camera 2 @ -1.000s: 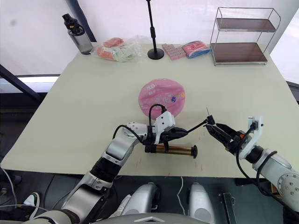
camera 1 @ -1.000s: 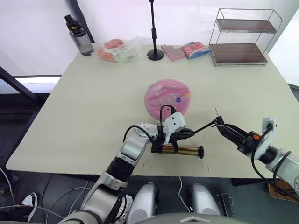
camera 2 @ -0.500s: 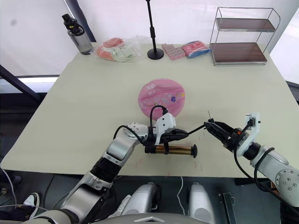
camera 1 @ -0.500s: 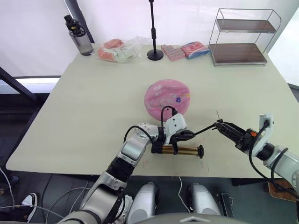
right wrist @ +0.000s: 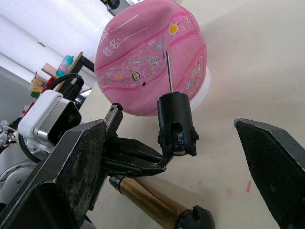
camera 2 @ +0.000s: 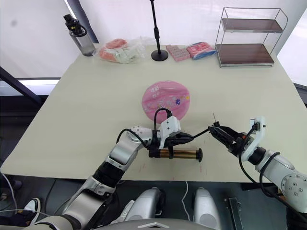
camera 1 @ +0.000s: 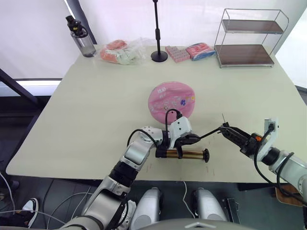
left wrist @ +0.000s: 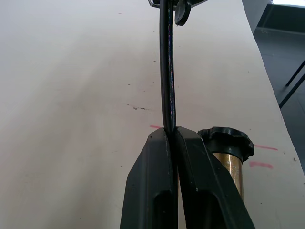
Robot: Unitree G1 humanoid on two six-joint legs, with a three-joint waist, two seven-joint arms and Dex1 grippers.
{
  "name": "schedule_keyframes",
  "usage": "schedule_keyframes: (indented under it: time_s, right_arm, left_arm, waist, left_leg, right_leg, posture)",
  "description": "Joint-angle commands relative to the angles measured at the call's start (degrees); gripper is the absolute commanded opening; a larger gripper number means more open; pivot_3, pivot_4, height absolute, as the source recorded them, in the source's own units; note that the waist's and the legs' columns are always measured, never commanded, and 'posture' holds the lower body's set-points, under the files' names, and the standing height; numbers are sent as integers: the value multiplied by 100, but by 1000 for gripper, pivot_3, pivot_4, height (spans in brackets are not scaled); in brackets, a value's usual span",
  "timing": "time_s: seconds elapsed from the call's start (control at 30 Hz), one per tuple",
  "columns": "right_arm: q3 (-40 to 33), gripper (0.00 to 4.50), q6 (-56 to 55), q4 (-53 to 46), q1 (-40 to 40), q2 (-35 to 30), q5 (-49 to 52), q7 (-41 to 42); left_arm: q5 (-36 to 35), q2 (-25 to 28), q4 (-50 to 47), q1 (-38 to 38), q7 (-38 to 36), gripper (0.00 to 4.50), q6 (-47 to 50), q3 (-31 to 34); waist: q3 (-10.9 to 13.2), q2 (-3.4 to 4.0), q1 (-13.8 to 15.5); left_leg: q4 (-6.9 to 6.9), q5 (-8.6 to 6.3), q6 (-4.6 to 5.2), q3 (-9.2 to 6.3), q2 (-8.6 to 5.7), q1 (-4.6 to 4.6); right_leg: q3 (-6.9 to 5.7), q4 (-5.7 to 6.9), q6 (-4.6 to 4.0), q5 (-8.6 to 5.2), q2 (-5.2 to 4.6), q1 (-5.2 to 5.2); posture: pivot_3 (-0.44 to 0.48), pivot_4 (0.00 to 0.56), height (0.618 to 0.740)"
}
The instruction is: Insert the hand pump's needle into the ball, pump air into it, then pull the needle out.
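Pink ball (camera 1: 171, 100) sits just beyond the hand pump (camera 1: 184, 154). Left gripper (left wrist: 172, 138) pinches the hose; right gripper (right wrist: 176, 157) gapes around the needle (right wrist: 168, 70). Grip its fitting squarely first.

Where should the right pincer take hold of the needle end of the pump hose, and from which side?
Grip the black fitting, not the thin needle standing up from it. Come from the robot's right, where the open right pincer straddles it; the hose leaves leftward.
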Motion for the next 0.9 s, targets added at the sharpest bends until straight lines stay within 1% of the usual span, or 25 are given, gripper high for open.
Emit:
schedule_keyframes:
  time_s: [0.03, 0.1, 0.17, 0.2, 0.27, 0.33, 0.37, 0.4, 0.43, 0.47, 0.8, 0.9]
  right_arm:
    - [-63, 4500, -93, -166, -69, 70, 78, -36]
    - [-65, 4500, -107, -169, -78, 89, 80, -57]
    - [-71, 3957, -100, -178, -76, 99, 78, -64]
    - [-70, 3781, -101, -184, -77, 106, 75, -67]
    - [-67, 2710, -117, -191, -85, 122, 65, -79]
    - [-68, 1905, -141, -195, -91, 140, 51, -95]
    - [-67, 1396, -150, -197, -92, 144, 48, -100]
    - [-63, 1184, -164, -199, -93, 147, 35, -106]
    - [-64, 658, -177, -203, -91, 150, 32, -117]
    - [-62, 342, -185, -208, -89, 152, 33, -125]
    - [-33, 347, -217, -248, -103, 204, 12, -186]
    - [-8, 347, -225, -273, -121, 189, -45, -181]
  left_arm:
    - [-127, -44, -143, 13, 5, 107, -95, -24]
    - [-130, -34, -157, 38, 0, 107, -92, -27]
    - [-133, -35, -169, 52, 4, 0, -82, -27]
    - [-134, -35, -170, 53, 4, 0, -80, -27]
    - [-138, -40, -168, 52, 1, 0, -71, -29]
    - [-137, -41, -161, 48, -3, 0, -73, -31]
    - [-138, -43, -156, 46, -2, 0, -73, -30]
    - [-140, -47, -152, 43, -1, 0, -73, -28]
    - [-141, -48, -155, 44, -2, 0, -71, -30]
    - [-141, -49, -157, 45, -2, 0, -70, -33]
    - [-164, -56, -170, 67, 1, 0, -42, -42]
    - [-250, -97, -194, 85, 62, 0, 25, 41]
  waist:
    - [0, 0, -1]
    - [0, 0, -1]
    - [0, 0, -1]
    - [0, 0, 0]
    - [0, 0, 0]
    - [0, 0, -1]
    - [0, 0, -1]
    - [0, 0, -1]
    - [0, 0, -1]
    - [0, 0, -1]
    - [0, 0, -1]
    - [0, 0, -1]
  left_leg:
    - [0, 0, 0, 0, 0, 0]
    - [0, 0, 0, 0, 0, 0]
    - [0, 0, 0, 0, 0, 0]
    - [0, 0, 0, 0, 0, 0]
    - [0, 0, 0, 0, 0, 0]
    - [0, 0, 0, 0, 0, 0]
    - [0, 0, 0, 0, 0, 0]
    - [0, 0, 0, 0, 0, 0]
    - [0, 0, 0, 0, 0, 0]
    - [0, 0, 0, 0, 0, 0]
    - [0, 0, 0, 0, 0, 0]
    - [-1, 0, 0, 0, 0, 0]
  right_leg:
    - [0, 0, 0, 0, 0, 0]
    - [0, 0, 0, 0, 0, 0]
    - [0, 0, 0, 0, 0, 0]
    - [0, 0, 0, 0, 0, 0]
    - [0, 0, 0, 0, 0, 0]
    - [0, 0, 0, 0, 0, 0]
    - [0, 0, 0, 0, 0, 0]
    - [0, 0, 0, 0, 0, 0]
    - [0, 0, 0, 0, 0, 0]
    - [0, 0, 0, 0, 0, 0]
    - [0, 0, 0, 0, 0, 0]
    - [0, 0, 0, 0, 0, 0]
  posture:
    - [0, 150, 736]
    - [0, 150, 736]
    - [0, 150, 736]
    - [0, 150, 736]
    - [0, 150, 736]
    - [0, 150, 736]
    - [0, 150, 736]
    - [0, 150, 736]
    - [0, 150, 736]
    - [0, 150, 736]
    - [0, 150, 736]
    - [0, 150, 736]
